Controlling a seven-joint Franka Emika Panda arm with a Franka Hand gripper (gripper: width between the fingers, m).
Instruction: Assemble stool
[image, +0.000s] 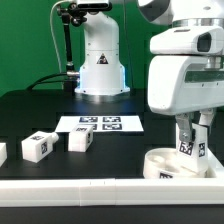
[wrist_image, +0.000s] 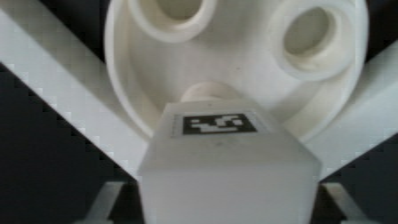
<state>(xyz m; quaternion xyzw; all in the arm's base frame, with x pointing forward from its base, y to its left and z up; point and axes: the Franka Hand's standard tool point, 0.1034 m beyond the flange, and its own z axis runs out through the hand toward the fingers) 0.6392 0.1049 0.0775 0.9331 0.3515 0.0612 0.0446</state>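
Observation:
The round white stool seat (image: 178, 165) lies at the front of the table on the exterior view's right. My gripper (image: 190, 152) hangs right over it and is shut on a white tagged leg (image: 189, 146), held upright with its lower end at the seat's top. In the wrist view the leg (wrist_image: 219, 150) fills the space between my fingers (wrist_image: 112, 200) and points at the seat (wrist_image: 214, 50), whose holes show beyond it. Two more tagged legs (image: 38, 146) (image: 81, 140) lie on the table at the exterior view's left, and a third (image: 2, 153) shows at the edge.
The marker board (image: 100, 124) lies flat in the middle of the table behind the legs. A white border rail (image: 70, 187) runs along the front edge. The robot base (image: 100, 65) stands at the back.

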